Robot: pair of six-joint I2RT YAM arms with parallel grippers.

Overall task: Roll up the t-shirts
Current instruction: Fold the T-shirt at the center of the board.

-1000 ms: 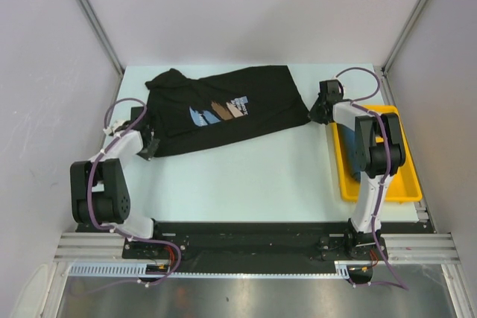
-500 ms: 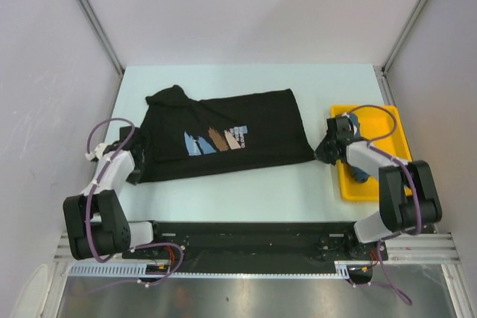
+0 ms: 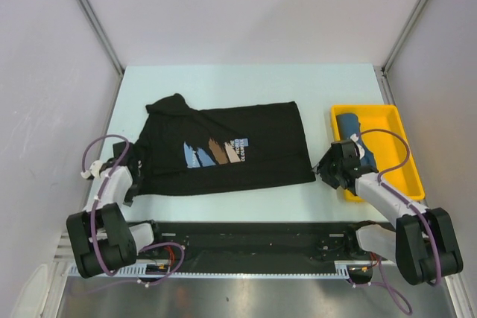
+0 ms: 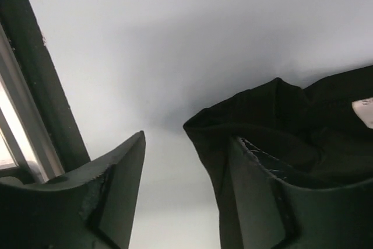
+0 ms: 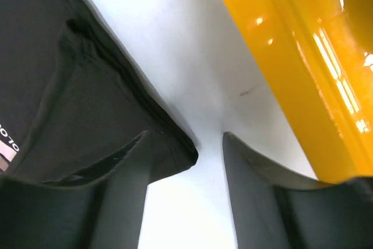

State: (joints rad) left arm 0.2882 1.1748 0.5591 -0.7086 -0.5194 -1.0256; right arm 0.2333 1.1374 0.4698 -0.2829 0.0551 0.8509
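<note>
On the table [image 3: 246, 83]: black t-shirt [image 3: 231, 150] spread flat, print up, a gripper at each near corner.
We note the left gripper [image 3: 136, 178] at the shirt's near left edge and the right gripper [image 3: 326, 169] at its near right corner. Both have jaws parted, with cloth lying against one finger and nothing clamped. The teal t-shirt [image 3: 352, 126] lies rolled in the yellow tray [image 3: 399, 147], to the right.
</note>
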